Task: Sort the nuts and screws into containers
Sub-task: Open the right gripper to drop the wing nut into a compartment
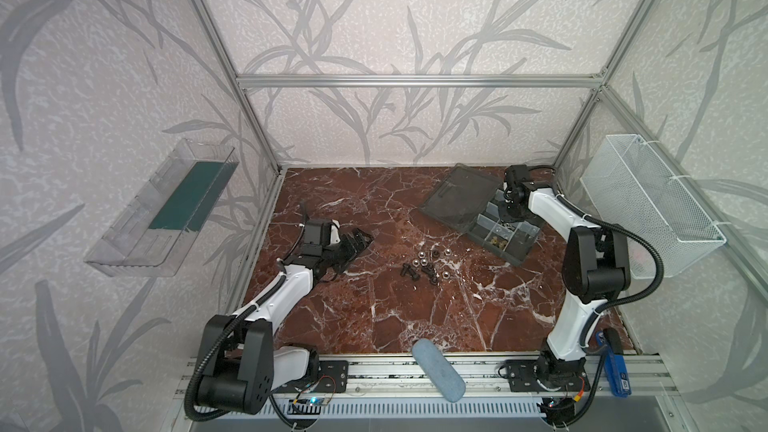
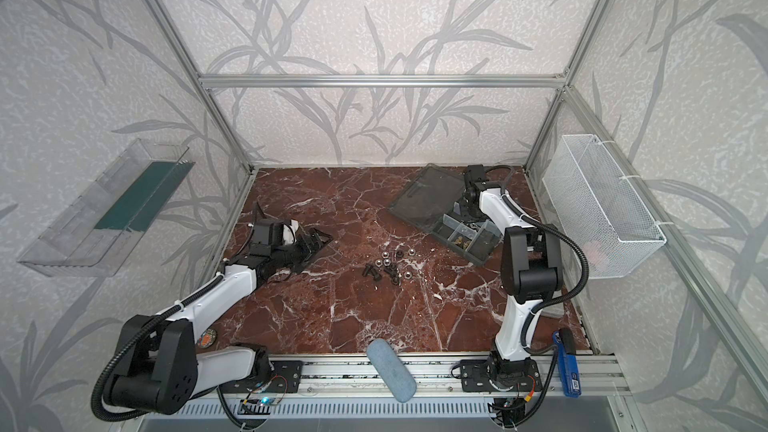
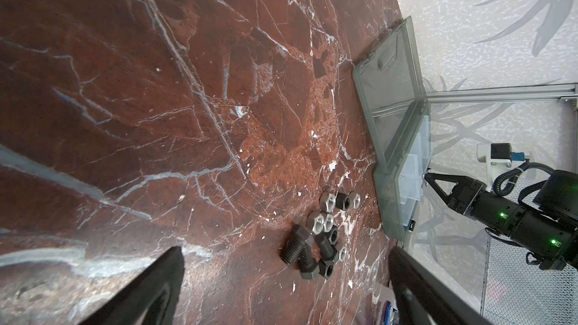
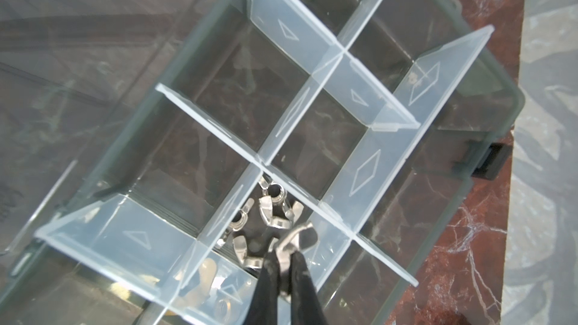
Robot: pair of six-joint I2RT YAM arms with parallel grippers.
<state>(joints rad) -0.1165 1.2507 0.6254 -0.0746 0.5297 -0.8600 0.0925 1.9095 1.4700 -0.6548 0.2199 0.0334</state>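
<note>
In both top views the left tool (image 1: 361, 243) (image 2: 320, 248) is reaching out low over the desk (image 1: 353, 317) (image 2: 311, 317) with its jaws standing apart. It is sitting at 9 o'clock from the pile and well apart from it. The screws (image 1: 409, 272) (image 2: 371, 271) and nuts (image 1: 420, 254) (image 2: 380, 261) are lying loose together mid-desk. The box (image 1: 521, 255) (image 2: 484, 257) is sitting at 2 o'clock from them, with its lid (image 1: 457, 197) (image 2: 428, 201) folded open on its 10 o'clock side. Brass pieces (image 1: 500, 241) (image 2: 461, 241) are lying in one compartment. The right tool (image 1: 508, 220) (image 2: 471, 222) is pointing down into the box.

In the left wrist view the left tool's fingers (image 3: 150, 289) are spreading wide and gripping nothing. The black screws (image 3: 294, 250) and silver nuts (image 3: 319, 223) are lying in a heap just beyond the fingertips. The box (image 3: 394, 201) is sitting behind the heap, and the right tool (image 3: 427, 177) is hanging over it with its tips together.

In the right wrist view the right tool (image 4: 286, 254) is pinching a wing nut (image 4: 295, 236) between closed jaws. It is holding it above a compartment (image 4: 250, 245) where more wing nuts (image 4: 272, 211) are lying, walled by clear dividers (image 4: 359, 114).
</note>
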